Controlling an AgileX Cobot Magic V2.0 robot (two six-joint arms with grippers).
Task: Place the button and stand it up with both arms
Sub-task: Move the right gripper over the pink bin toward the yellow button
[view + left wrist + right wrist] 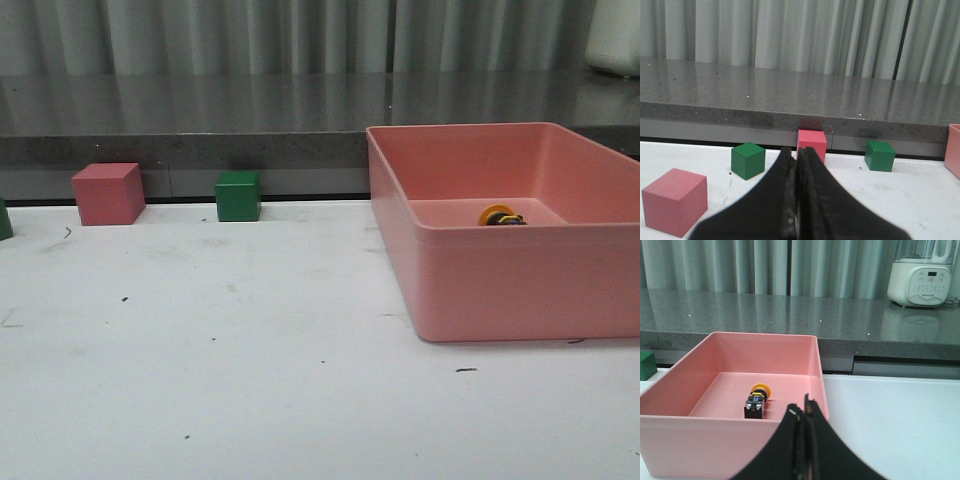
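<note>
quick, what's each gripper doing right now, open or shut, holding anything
Left gripper: shut, holding nothing.
Right gripper: shut, holding nothing; the button lies on its side in the pink bin.

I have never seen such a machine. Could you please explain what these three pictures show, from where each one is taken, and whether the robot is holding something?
It is a robot with two arms, each ending in a two-fingered claw. The front view looks forward over the white table; no arm shows there. The other two pictures come from cameras on the wrists. The left claw and the right claw both look closed and hold nothing. On the table stands a pink bin. Inside it a small button with a yellow cap lies on its side. To the left sit pink cubes and green cubes. Behind is a grey counter with a white appliance.
</note>
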